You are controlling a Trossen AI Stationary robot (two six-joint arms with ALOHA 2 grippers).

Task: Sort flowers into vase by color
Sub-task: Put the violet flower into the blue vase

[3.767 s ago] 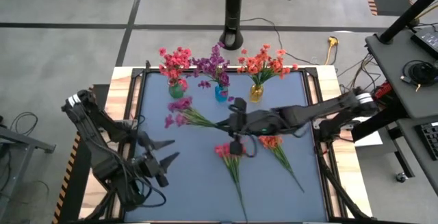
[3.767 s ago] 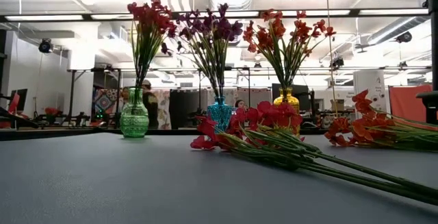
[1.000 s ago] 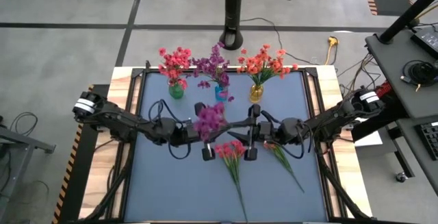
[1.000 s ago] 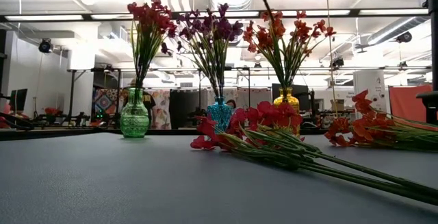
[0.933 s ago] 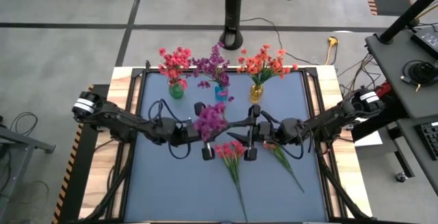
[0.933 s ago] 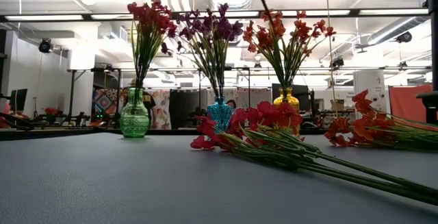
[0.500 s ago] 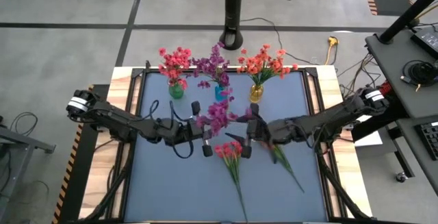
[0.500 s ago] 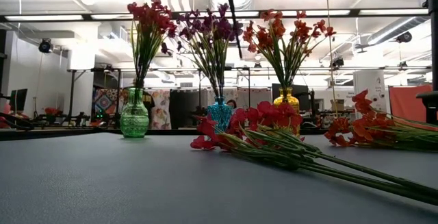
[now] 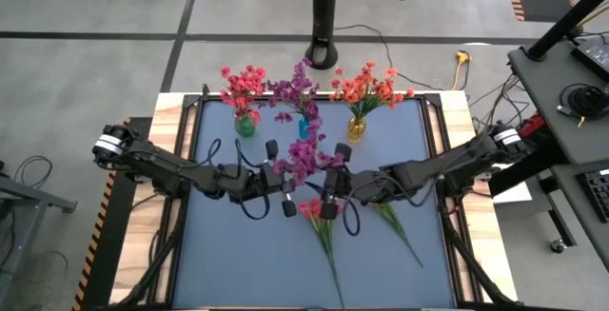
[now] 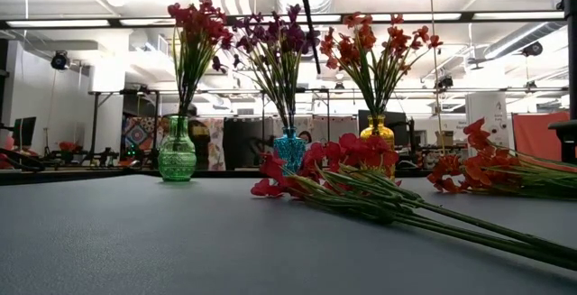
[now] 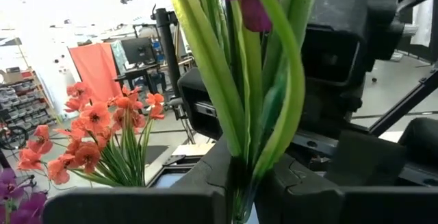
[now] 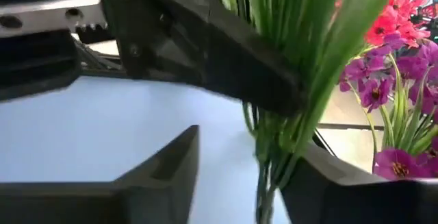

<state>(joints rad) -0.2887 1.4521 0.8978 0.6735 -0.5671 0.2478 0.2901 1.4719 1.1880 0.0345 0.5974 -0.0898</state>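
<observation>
A purple flower sprig [image 9: 303,162] hangs in the air above the table's middle, with my left gripper [image 9: 284,193] shut on it. Its stem end [image 10: 309,24] dangles high in the low view. My right gripper [image 9: 328,189] stands open right beside it, a finger on either side of the green stems [image 12: 274,148]. At the far edge stand a green vase [image 9: 245,126] with pink-red flowers, a blue vase [image 9: 306,129] with purple ones and a yellow vase [image 9: 356,129] with orange ones. A pink-red sprig [image 9: 322,223] and an orange sprig [image 9: 390,218] lie flat on the table. My left gripper pinches the purple sprig's bundle of green stems [image 11: 241,159] between its two fingers, below the blossoms. The fingers come level from the table's left and lie across the stems. The sprig is lifted clear of the table, roughly upright. My right gripper has the same stems [image 12: 270,176] between its fingers, close to one finger [image 12: 321,183]; whether it touches them I cannot tell.
The blue-grey mat [image 9: 219,254] is bare at the near left and near right. The lying sprigs' stems run toward the near edge. A black post [image 9: 325,16] stands beyond the far edge; the room with people shows behind the vases in the low view.
My right gripper has opened at the held stems, hardly moving from its place. My left gripper has come to the table's middle and shut on the purple sprig; its stem end has swung left in the low view and hangs lower.
</observation>
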